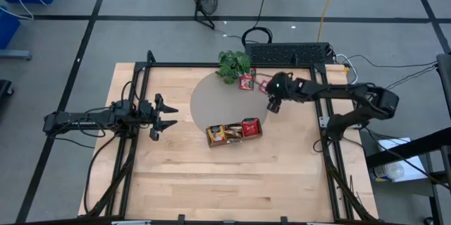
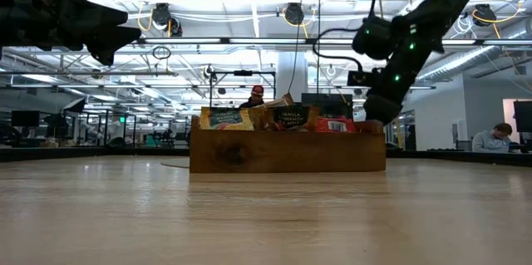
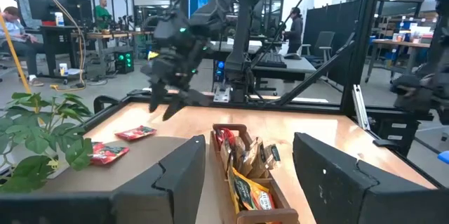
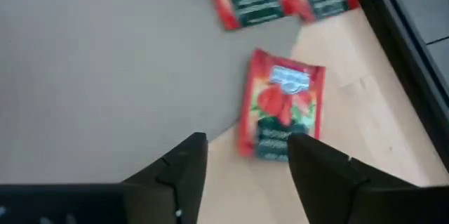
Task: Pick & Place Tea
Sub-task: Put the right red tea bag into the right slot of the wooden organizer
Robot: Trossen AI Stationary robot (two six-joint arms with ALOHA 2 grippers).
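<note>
Two matte black, slender jointed robot arms here, the left arm [image 1: 91, 119] built of thin dark tubes and blocky joints, black cables trailing back along it. The right arm [image 1: 338, 94] shows small green indicator lights glowing on its chunky wrist housing. Each ends in two broad, angular black plastic fingers [image 3: 175, 178] with faceted edges.

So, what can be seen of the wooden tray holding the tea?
The wooden tray is a low, oblong, open-topped box of light brown wood. It sits flat, slightly askew, on the grey round mat mid-table. Tea packets stand upright inside it, orange-yellow at one end, red at the other. Neither gripper touches it.
</note>
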